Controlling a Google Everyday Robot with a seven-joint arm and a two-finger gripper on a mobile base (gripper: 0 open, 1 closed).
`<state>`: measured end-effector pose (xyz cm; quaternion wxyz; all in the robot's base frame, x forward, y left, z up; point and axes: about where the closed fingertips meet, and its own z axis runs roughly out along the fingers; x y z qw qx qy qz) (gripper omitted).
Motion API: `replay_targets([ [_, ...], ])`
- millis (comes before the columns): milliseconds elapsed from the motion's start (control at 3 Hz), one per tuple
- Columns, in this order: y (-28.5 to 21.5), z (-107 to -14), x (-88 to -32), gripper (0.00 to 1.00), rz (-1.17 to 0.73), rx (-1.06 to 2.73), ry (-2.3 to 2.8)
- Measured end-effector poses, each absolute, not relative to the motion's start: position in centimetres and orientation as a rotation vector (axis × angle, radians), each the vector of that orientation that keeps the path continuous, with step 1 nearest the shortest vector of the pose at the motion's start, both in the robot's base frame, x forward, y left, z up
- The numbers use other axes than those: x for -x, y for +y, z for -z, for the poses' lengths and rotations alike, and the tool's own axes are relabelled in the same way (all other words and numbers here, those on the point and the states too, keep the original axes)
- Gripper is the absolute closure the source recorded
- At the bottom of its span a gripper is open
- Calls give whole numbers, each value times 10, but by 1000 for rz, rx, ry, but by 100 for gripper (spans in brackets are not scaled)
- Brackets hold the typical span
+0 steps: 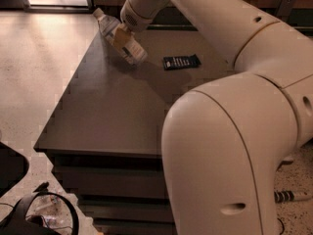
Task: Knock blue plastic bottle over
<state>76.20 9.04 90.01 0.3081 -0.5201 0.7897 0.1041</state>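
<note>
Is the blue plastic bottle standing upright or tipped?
Tipped: the blue plastic bottle slants, cap toward the far left, with the gripper at its middle.

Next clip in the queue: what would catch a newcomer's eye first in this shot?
The robot's bulky white arm fills the right foreground and reaches to the far left corner of the grey table. There the gripper is against the bottle, which leans steeply with its cap toward the far left and is not yet flat. A small dark packet lies on the table just right of it.
</note>
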Motion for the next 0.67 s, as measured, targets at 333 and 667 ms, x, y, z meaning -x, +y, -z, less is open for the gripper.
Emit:
replay_targets([
  [333, 85, -892, -750, 100, -243, 1436, 2164],
  [667, 90, -883, -745, 100, -229, 1525, 2214],
])
